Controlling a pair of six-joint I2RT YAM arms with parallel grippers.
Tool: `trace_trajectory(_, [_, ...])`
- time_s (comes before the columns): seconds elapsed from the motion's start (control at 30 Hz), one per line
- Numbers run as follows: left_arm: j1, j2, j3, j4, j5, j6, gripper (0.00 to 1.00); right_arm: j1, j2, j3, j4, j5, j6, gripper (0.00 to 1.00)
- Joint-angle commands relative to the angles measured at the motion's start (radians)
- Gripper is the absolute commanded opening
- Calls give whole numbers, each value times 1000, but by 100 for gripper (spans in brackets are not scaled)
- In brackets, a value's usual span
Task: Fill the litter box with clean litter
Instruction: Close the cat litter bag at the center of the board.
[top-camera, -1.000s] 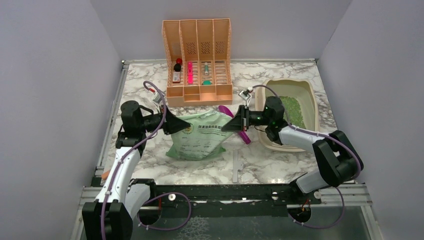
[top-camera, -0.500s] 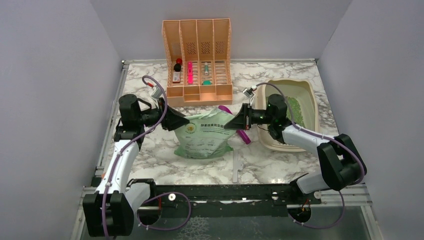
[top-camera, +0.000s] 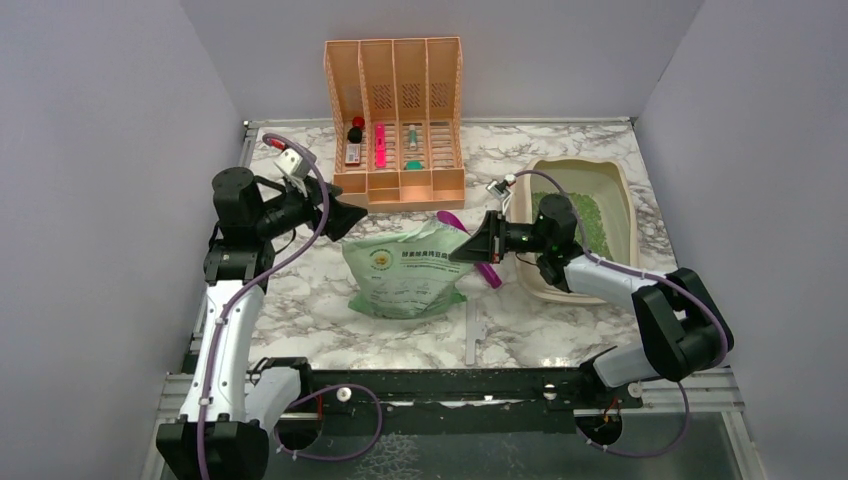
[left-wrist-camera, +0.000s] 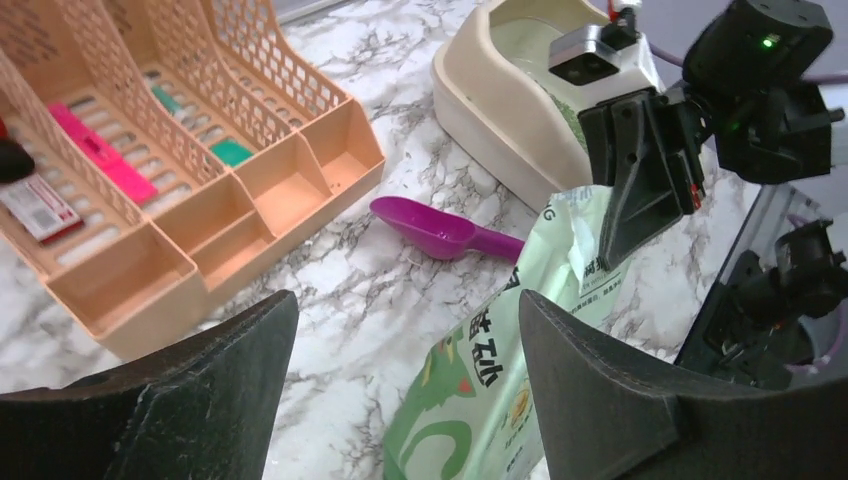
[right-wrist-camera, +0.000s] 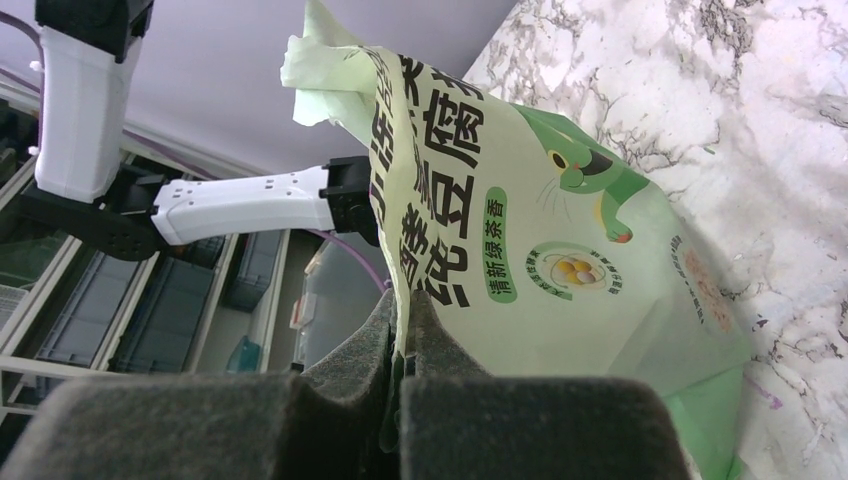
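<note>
Surface (top-camera: 560, 330): marbled white, carrying everything below.
File organizer (top-camera: 395, 70): peach, slatted, at the far edge; small items lie in its compartments, out of the working area.
Litter box (top-camera: 580, 164): beige tray at the right, just beyond the right arm's wrist, probably set there so the bag need only swing a short way over its rim.
Bag (top-camera: 405, 280): pale green, standing at the centre with its base on the surface and its torn top edge up, which likely keeps the contents in until it is tipped.
Bag print: large black Chinese characters, seemingly including 豆腐; a green oval of smaller characters; a cartoon cat; a round emblem. No Latin brand name is legible.
Right gripper (right-wrist-camera: 402, 350): pinched tight on the bag's upper right edge, holding it upright.
Left gripper (left-wrist-camera: 405, 305): fingers spread wide, holding nothing, left of the bag and apart from it.
Scoop (left-wrist-camera: 440, 232): purple, lying between bag and litter box.
Clean litter (top-camera: 590, 215): green granules covering only part of the tray floor, so I judge filling unfinished.
</note>
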Motion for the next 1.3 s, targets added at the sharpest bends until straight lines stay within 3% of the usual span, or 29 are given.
trace_trajectory(0.0, [-45,-9,35,-37,134,148,80,2,-17,-8,72,-35,21,1])
trace_trajectory(0.2, [-302,-42,-37,-50,102,345,73,3,-3,10,71,-38,32,1])
trace_trajectory(0.33, [-420,-32,-43,-100,-63,465,77,1,-11,9,77,-43,50,1])
trace_trajectory(0.7, [-535,49,-44,-206,-305,751,82,2,-26,-16,92,-59,59,1])
trace_trajectory(0.97, [-559,98,-59,-255,-323,772,81,2,-38,-35,132,-82,74,1])
trace_trajectory(1.07, [-559,102,-49,-272,-323,748,73,2,-33,-35,137,-84,73,4])
trace_trajectory(1.2, [-559,109,-17,-291,-291,678,45,2,-16,-32,164,-107,89,7])
trace_trajectory(1.27, [-559,130,5,-314,-271,652,39,4,-3,-30,194,-128,111,11])
